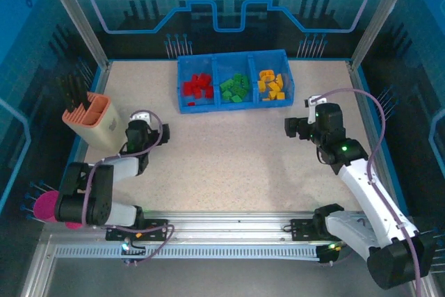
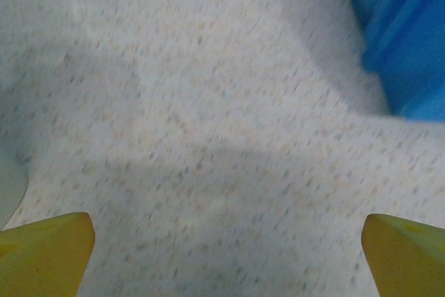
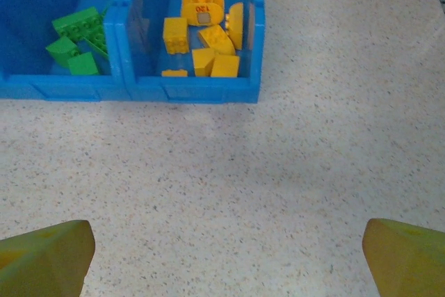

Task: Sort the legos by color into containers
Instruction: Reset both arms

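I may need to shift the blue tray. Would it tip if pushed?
Probably slides rather than tips: the blue tray sits low and wide on the table. Likely light: thin-looking plastic walls. The loose orange-yellow legos may shift inside.

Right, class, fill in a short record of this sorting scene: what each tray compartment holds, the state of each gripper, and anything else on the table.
tray: blue, far side of the table
left compartment: red bricks
middle compartment: green bricks
right compartment: orange-yellow bricks
left gripper: open, empty, over bare table
right gripper: open, empty, facing the tray
other: peach tool holder, far left
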{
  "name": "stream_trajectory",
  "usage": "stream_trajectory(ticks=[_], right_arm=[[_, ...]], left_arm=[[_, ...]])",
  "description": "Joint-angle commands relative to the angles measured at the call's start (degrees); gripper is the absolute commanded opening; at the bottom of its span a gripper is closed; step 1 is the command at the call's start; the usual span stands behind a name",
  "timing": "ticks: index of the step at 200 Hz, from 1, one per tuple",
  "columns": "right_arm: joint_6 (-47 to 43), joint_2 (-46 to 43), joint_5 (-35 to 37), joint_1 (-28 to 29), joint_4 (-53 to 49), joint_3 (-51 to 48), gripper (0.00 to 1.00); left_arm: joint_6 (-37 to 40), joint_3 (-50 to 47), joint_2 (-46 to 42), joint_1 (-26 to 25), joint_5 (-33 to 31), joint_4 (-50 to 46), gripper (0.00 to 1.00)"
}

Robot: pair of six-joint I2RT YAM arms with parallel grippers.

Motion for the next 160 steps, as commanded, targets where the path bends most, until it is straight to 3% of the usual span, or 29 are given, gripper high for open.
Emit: stream_trajectory(ticks=[1,9,19,37,58,85,146,160], right_arm=[[-2.06,-1.53,-1.74,0.81,6.62,-1.79,1.0],[-2.56,-1.79,-1.74,0.94,7.67,-2.4,1.0],[-3.55,-2.37,-1.42,1.07,9.45,-3.53,1.0],[-5.68,-3.85,-0.32,1.19,15.27,-7.28,1.0],[-9.18,-5.47,1.87,1.2,25.81,-14.09,1.0],[-14.26,-4.34,5.2,0.83,43.31,-23.84,1.0],[-15.28,16.97,0.25,-4.79,77.41,-33.99,1.0],[-14.01,21.48,-3.93,-5.66,80.04,-33.5,1.0]], left_arm=[[2.54,-2.65,5.83,0.47,4.31,21.79,0.99],[3.71,-3.46,8.81,0.4,5.72,27.13,1.0],[3.57,-3.2,6.87,0.29,6.99,22.53,0.99],[4.84,-2.89,7.81,0.29,9.77,23.83,1.0],[4.98,-0.03,7.46,0.5,11.21,17.74,1.0],[4.28,0.26,7.58,0.9,10.67,17.64,1.0],[4.06,0.36,7.59,0.99,10.85,17.39,0.99],[3.93,0.41,7.62,1.08,10.91,17.32,0.99]])
